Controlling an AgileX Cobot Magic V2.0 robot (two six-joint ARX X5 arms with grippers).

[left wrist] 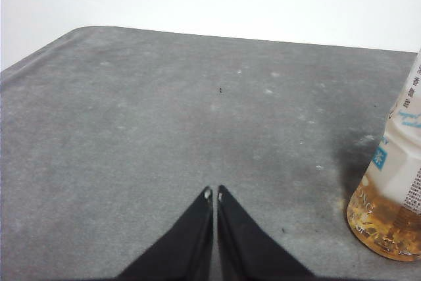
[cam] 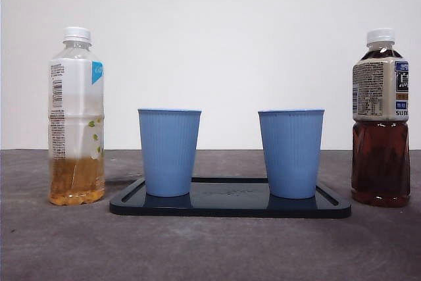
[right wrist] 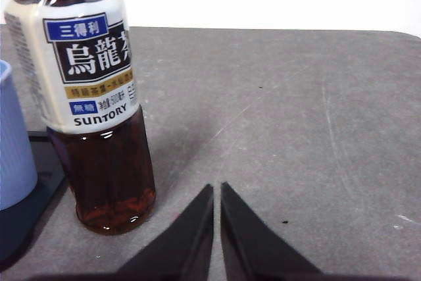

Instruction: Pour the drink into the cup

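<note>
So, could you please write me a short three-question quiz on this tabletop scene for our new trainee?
1. True or false: both blue cups stand on the black tray.
2. Which bottle holds more drink: A, the pale tea bottle, or B, the dark oolong bottle?
3. Fill in: the left gripper and right gripper hold ____.

Key: 1 true; 2 B; 3 nothing, since each gripper's jaws are shut and empty over the grey table.

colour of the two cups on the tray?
Both cups are light blue, vertically ribbed; clearest in the front view.
</note>
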